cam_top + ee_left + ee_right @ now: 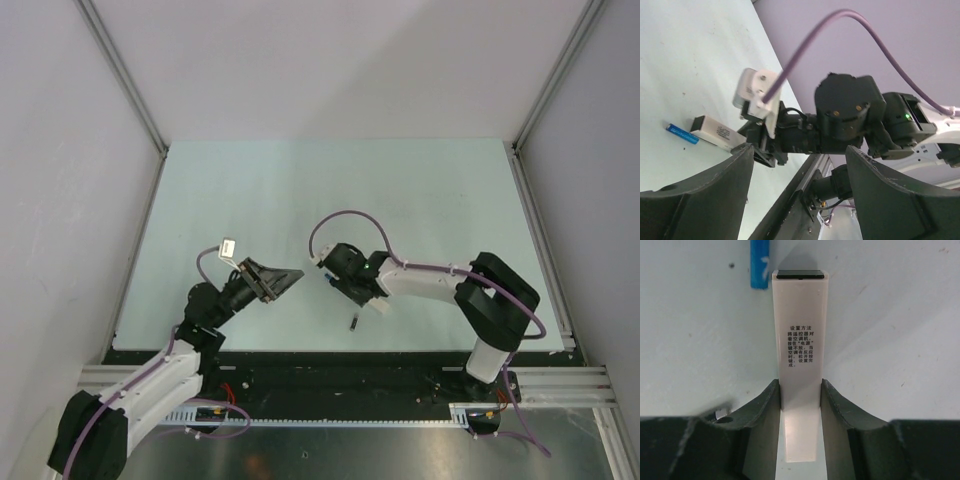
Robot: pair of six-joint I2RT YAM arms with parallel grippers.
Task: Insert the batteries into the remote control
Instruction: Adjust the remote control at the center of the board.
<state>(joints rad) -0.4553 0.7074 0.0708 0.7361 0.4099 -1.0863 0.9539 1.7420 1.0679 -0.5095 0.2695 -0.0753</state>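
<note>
The remote control (800, 340) is a slim white bar with printed text and a dark patch at its far end. My right gripper (800, 390) is shut on its sides, low over the table. A blue battery (760, 265) lies just left of the remote's dark end. The left wrist view shows the same remote control (712, 132) and blue battery (682, 134) side by side on the table. My left gripper (799, 150) is open and empty, hovering a short way left of the right gripper (332, 268). In the top view the left gripper (292, 276) points right.
A small dark cylinder (354, 322) lies on the pale green mat (420, 200) just in front of the right arm. Grey walls enclose the mat on three sides. A black rail (340, 365) runs along the near edge by the arm bases.
</note>
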